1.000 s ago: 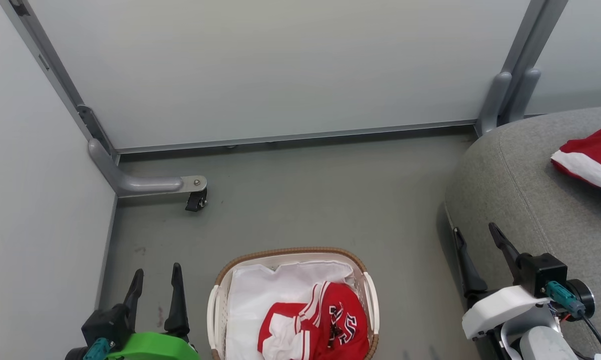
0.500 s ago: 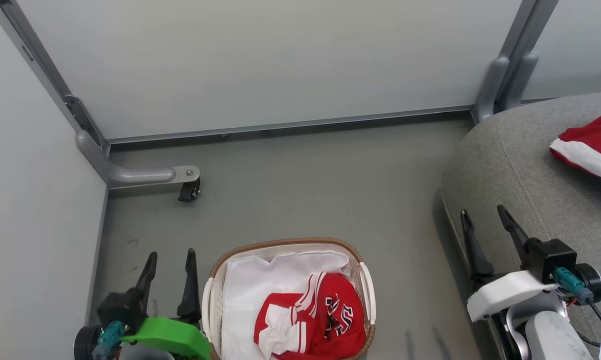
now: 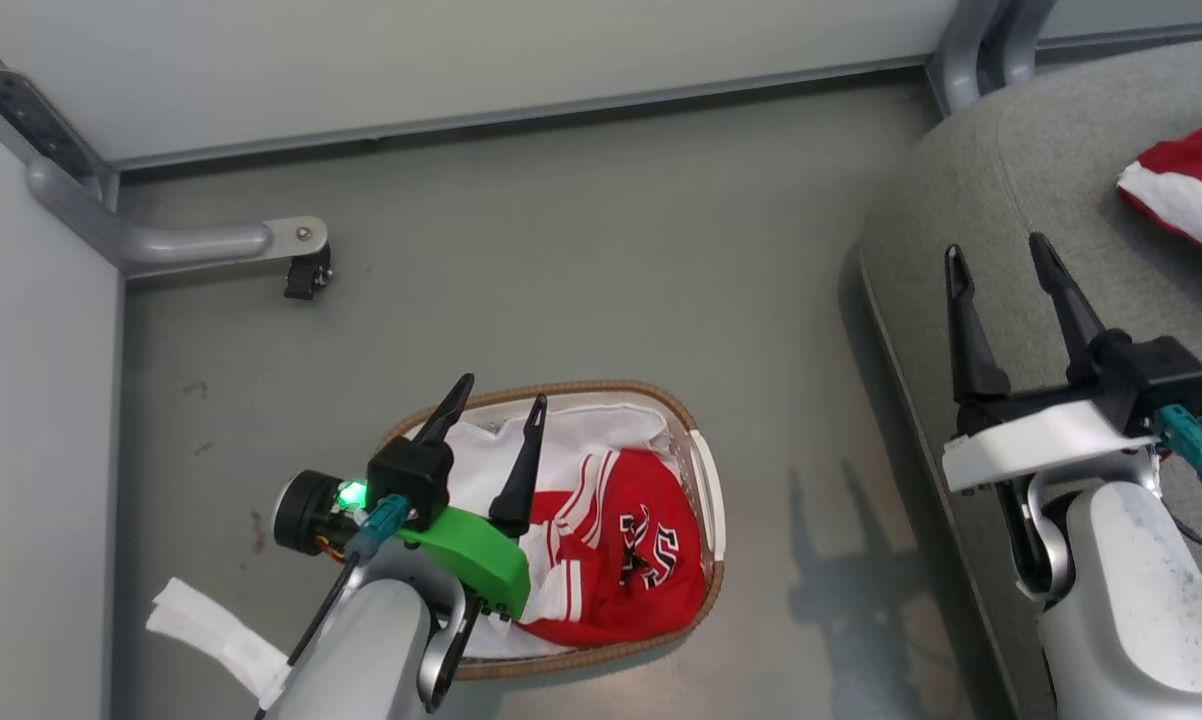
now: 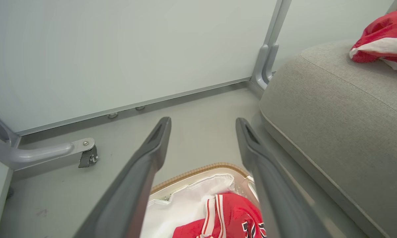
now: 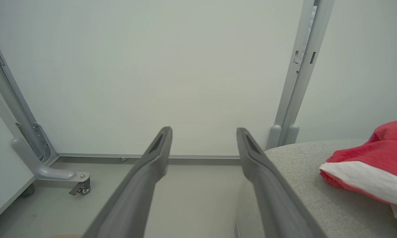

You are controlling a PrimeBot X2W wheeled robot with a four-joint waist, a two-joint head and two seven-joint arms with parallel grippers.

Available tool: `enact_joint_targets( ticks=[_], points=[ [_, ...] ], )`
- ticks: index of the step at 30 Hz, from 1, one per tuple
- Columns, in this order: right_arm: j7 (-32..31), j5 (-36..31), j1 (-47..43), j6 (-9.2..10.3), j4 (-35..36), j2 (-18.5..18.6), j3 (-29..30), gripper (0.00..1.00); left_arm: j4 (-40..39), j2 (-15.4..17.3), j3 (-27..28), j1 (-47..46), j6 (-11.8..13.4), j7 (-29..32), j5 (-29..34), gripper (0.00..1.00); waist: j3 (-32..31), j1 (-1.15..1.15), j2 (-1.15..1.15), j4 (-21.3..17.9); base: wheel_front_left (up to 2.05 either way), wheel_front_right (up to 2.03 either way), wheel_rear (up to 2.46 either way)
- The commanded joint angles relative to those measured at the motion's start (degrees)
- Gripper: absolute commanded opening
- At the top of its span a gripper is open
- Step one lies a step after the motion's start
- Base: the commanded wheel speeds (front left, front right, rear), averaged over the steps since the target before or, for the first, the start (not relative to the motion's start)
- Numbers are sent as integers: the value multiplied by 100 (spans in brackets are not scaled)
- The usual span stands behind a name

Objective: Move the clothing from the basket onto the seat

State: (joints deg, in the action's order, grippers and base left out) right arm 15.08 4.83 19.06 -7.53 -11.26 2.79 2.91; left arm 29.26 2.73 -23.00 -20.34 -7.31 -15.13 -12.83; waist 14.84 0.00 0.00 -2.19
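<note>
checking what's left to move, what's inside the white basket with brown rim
A red jersey with white stripes and black letters lies on the white fabric liner. Anything under it is hidden.

Bright, even, diffuse overhead light in all views. Head view sharp; soft two-pronged shadow on the floor [image 3: 561, 250] at lower right, just beside the seat [image 3: 961, 180], darker band under its edge, faint sheen there. Small green light [image 3: 351, 492] glows behind the left gripper [image 3: 503, 390]. Wrist views: own fingers [image 4: 135, 185] blur toward the bottom edge; wall [image 5: 185, 66] pale, flat-lit; frame post [image 5: 301, 66] leans, wide-lens stretch at edges.
</note>
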Motion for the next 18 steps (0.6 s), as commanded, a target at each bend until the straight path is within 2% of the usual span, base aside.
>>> enact_joint_targets(
  ticks=[1, 6, 13, 18],
  points=[
    [14, 44, 203, 7, 64, 18, -16, 100, 226, 30, -161, -257, -16, -3, 66, 100, 846, 0, 0, -482, 0, 0, 0],
    [14, 202, 606, 7, 166, 17, -111, 100, 1092, 52, -854, -818, -23, -4, 114, 100, 1495, 0, 0, -841, 0, 0, 0],
    [14, 452, 1120, 7, 269, 14, -403, 100, 2117, 310, -1816, -1481, -20, 82, -222, 100, 2313, 0, 0, -1439, 0, 0, 0],
    [14, 648, 1328, 7, 332, 10, -465, 100, 2558, 416, -2216, -1814, -20, 129, -505, 100, 2674, 0, 0, -1724, 0, 0, 0]
  ],
)
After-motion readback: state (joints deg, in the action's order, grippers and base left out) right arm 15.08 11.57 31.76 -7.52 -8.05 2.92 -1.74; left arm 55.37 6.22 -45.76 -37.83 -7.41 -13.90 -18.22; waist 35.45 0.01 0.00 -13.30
